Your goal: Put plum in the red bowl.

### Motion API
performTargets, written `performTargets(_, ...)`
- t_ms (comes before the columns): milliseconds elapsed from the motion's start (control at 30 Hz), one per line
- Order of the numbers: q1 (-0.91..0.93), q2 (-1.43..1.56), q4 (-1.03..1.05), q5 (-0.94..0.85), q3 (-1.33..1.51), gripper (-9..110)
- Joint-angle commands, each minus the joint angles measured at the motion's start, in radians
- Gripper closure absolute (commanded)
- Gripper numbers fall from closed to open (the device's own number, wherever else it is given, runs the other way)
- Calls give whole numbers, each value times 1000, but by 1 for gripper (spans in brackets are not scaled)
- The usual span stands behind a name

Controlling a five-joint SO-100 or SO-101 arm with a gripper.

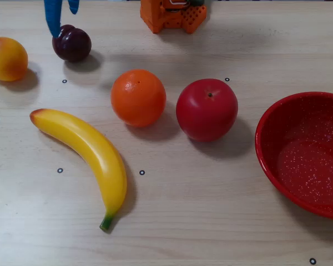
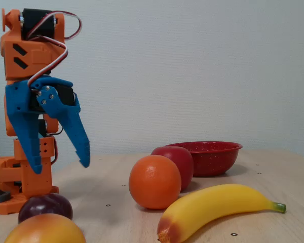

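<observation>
The plum, small and dark purple, rests on the table at the back left of the overhead view. In the fixed view the plum lies low on the left. My blue gripper hangs open just above it, fingers spread wide and pointing down, holding nothing. From overhead, the gripper enters at the top edge, with one finger reaching down beside the plum's left side. The red bowl, speckled white inside, sits at the right edge; in the fixed view the red bowl stands behind the fruit.
A yellow-orange peach lies left of the plum. An orange, a red apple and a banana lie between the plum and the bowl. The orange arm base stands at the back.
</observation>
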Motion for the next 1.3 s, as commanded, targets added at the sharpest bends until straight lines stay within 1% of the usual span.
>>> performTargets(0, 44, 21, -18, -49, -20, 66)
performTargets(400, 156, -9, -29, -175, 5, 61)
performTargets(767, 193, -43, -35, -216, 21, 60)
performTargets(1267, 213, -69, -123, -239, 95, 59)
